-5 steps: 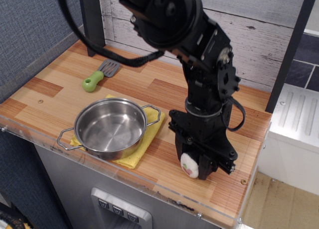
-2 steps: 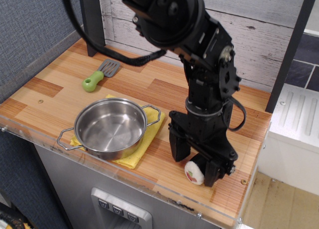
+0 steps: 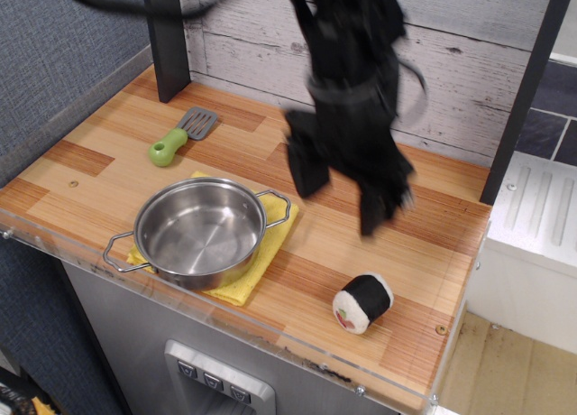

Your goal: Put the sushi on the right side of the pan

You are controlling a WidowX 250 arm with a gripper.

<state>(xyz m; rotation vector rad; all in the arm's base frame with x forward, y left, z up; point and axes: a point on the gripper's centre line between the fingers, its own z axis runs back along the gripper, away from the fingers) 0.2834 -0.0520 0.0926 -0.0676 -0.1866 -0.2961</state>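
Note:
The sushi (image 3: 362,302) lies on its side on the wooden counter, to the right of the pan, with its white end face turned toward the front. The pan (image 3: 200,231) is round shiny steel with two wire loop handles and sits on a yellow cloth (image 3: 261,253). My gripper (image 3: 341,191) is open and empty, raised well above the counter behind and above the sushi, blurred by motion. Its two black fingers hang down with a wide gap between them.
A green-handled grey spatula (image 3: 180,135) lies at the back left of the counter. A dark post (image 3: 167,41) stands at the back left corner. A clear acrylic lip (image 3: 270,338) runs along the counter's front edge. A white plank wall stands behind.
The gripper opened and let go of the sushi, then rose up and back away from it. The sushi now rests alone on the counter.

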